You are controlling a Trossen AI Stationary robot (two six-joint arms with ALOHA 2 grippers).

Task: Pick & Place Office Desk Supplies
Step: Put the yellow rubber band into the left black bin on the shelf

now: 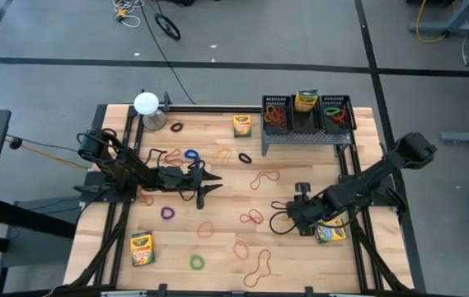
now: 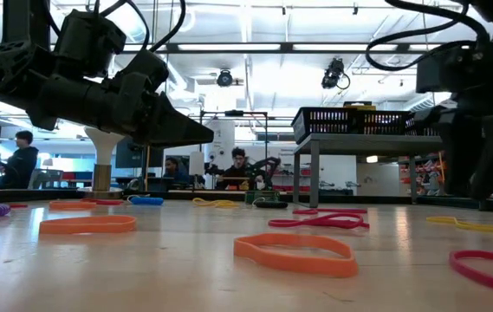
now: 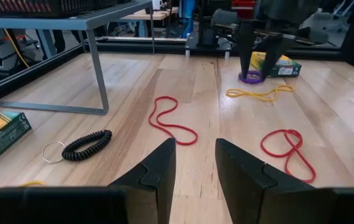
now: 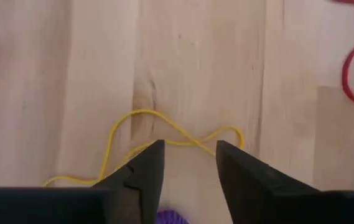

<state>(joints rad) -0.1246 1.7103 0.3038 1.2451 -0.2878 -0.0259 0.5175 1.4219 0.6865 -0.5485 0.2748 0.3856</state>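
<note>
Rubber-band loops lie scattered flat on the wooden table: red, orange, green, purple, blue. Crayon boxes lie at the near left, the far middle and under my right arm. My right gripper points steeply down, open, over a thin yellow band and a purple coil loop. No frame shows it touching either. My left gripper hovers level at the table's left-middle, open, with nothing between its fingers.
A black wire-mesh rack on legs stands at the far right, with bands and a crayon box in its compartments. A white round-topped object stands at the far left. A black coil with a key ring lies ahead of my left gripper.
</note>
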